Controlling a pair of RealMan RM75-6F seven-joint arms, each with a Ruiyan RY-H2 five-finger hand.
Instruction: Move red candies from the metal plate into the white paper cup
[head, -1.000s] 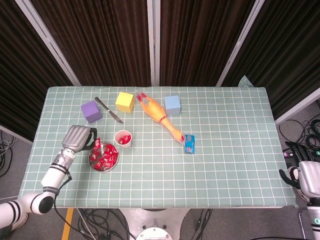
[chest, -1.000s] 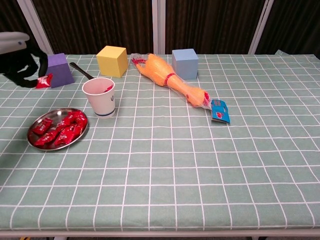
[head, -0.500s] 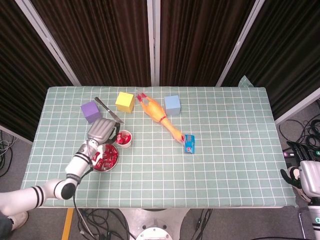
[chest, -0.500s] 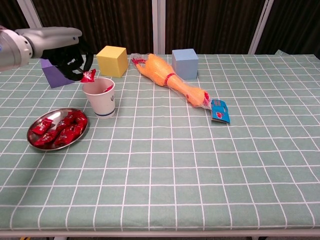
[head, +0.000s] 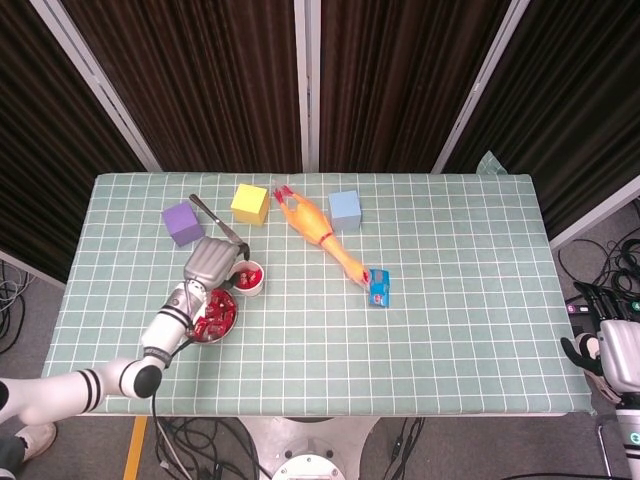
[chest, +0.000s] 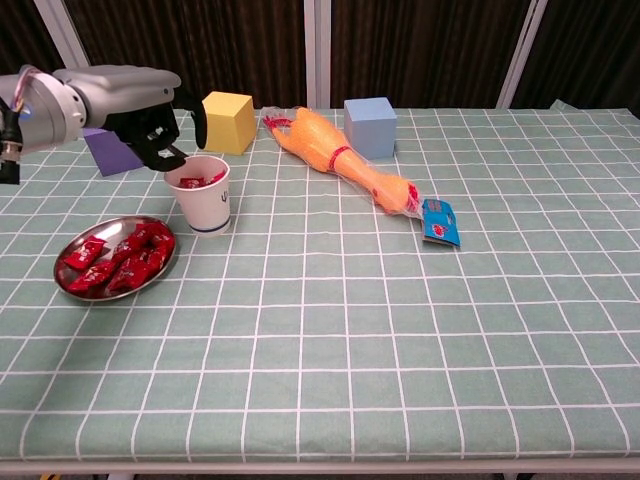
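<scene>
The white paper cup (chest: 201, 207) stands right of the metal plate (chest: 63, 279), which holds several red candies (chest: 120, 262). More red candies (chest: 199, 182) lie inside the cup. My left hand (chest: 138, 102) hovers at the cup's left rim with its dark fingers (chest: 167, 152) just above the opening, and I see nothing pinched in them. In the head view that left hand (head: 210, 263) covers part of the cup (head: 257, 286) and its forearm crosses the plate (head: 233, 318). My right hand (head: 612, 352) hangs off the table's right edge, holding nothing.
Behind the cup are a purple cube (chest: 110, 152), a knife (head: 214, 215), a yellow cube (chest: 226, 121), a rubber chicken (chest: 336, 155) and a light blue cube (chest: 369, 127). A small blue packet (chest: 440, 222) lies at the chicken's end.
My left hand carried a red candy from beside the plate to above the cup. The candy has left the fingers and now lies in the cup. The right hand has not moved.
</scene>
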